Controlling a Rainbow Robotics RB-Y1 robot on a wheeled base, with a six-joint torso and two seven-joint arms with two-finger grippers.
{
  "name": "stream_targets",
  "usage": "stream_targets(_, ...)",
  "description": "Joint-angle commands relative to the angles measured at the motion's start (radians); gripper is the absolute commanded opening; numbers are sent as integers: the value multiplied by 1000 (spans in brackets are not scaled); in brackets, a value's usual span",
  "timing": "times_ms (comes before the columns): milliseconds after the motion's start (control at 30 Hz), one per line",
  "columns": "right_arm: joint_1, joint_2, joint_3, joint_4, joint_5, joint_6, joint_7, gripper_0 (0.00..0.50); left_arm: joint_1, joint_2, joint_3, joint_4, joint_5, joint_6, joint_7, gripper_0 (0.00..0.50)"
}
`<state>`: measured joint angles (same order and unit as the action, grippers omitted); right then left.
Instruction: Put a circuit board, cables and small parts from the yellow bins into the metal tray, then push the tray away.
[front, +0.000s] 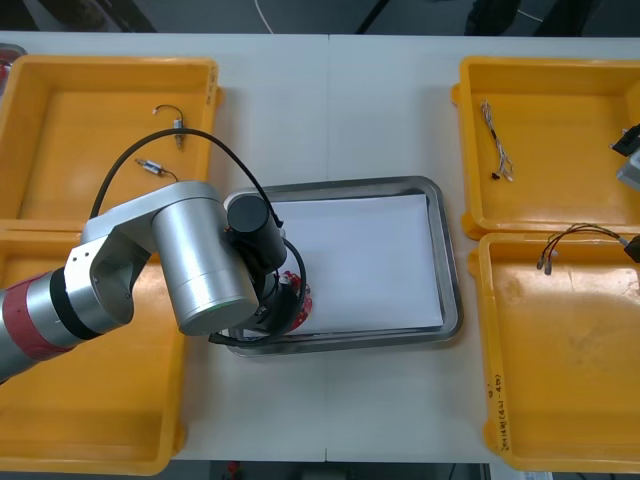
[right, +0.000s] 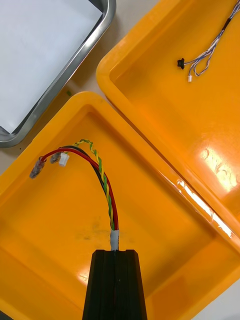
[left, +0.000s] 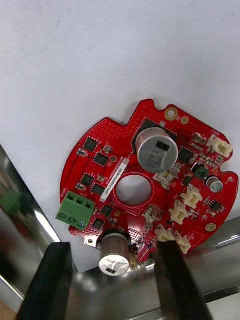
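Note:
A round red circuit board (left: 145, 180) lies on the white inside of the metal tray (front: 447, 250), at its near left corner (front: 297, 297). My left gripper (left: 112, 248) hangs just over the board's near edge, open, a finger on each side of a grey capacitor. At the table's right edge, my right gripper (right: 115, 255) is shut on one end of a red and yellow cable (right: 102, 175). The cable (front: 572, 238) arches over the floor of the near right yellow bin (front: 560, 380).
A twisted blue and white cable (front: 497, 140) lies in the far right yellow bin (front: 560, 70). Two small metal parts (front: 176, 122) (front: 152, 167) sit in the far left bin (front: 60, 130). My left arm covers part of the near left bin (front: 90, 420).

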<state>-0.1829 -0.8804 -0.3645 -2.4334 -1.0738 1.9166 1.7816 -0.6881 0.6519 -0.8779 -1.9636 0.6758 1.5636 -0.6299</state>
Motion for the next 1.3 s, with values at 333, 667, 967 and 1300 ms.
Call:
stream_targets(333, -38, -42, 12, -7, -41, 3, 19, 0, -39, -11, 129, -60, 39, 73, 111, 500)
stream_targets(667, -132, -42, 131, -7, -61, 3, 25, 0, -39, 18, 381, -150, 136, 247, 85, 500)
stream_targets(967, -290, -42, 332, -7, -68, 3, 25, 0, -39, 98, 596, -133, 214, 339, 53, 500)
stream_targets(1300, -454, 34, 601, -7, 35, 3, 30, 0, -39, 127, 648, 17, 100, 303, 12, 500)
